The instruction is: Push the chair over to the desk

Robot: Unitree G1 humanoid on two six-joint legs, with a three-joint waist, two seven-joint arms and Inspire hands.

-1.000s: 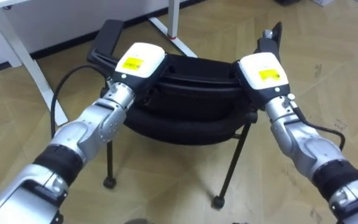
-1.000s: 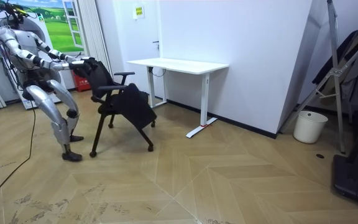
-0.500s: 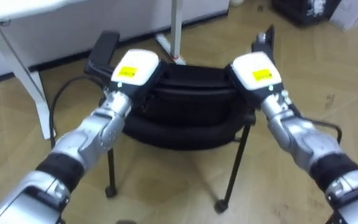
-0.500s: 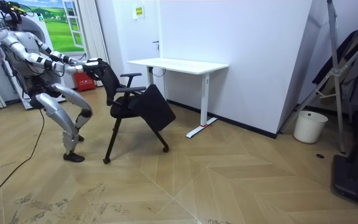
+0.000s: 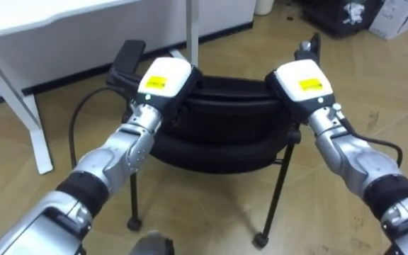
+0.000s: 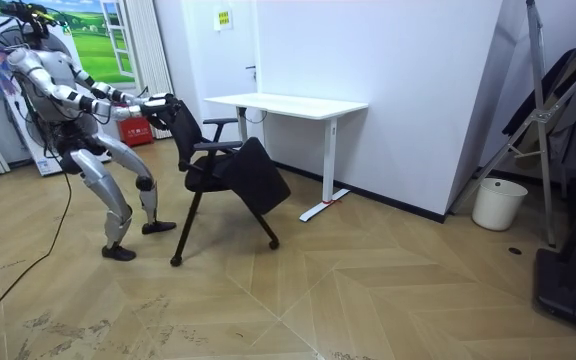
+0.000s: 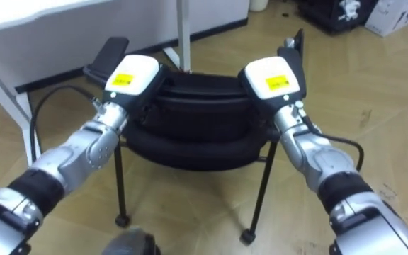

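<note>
Directly between the hands sits one black office chair [image 5: 218, 150], its back to the robot and its seat facing away toward the single white desk [image 5: 41, 18] beyond the left hand [image 5: 163, 81]. Its padded, curved backrest [image 5: 225, 106] runs crosswise from hand to hand, above thin dark metal legs on small castors and a herringbone wood floor [image 5: 211, 209]. That hand and the right hand [image 5: 302, 81] each lie on an upper corner of the backrest, boxy white backs up, and whether either clasps it cannot be told; two flat armrests point forward, the left armrest [image 5: 126, 58] and the right armrest [image 5: 310, 44], one just beyond each hand.
</note>
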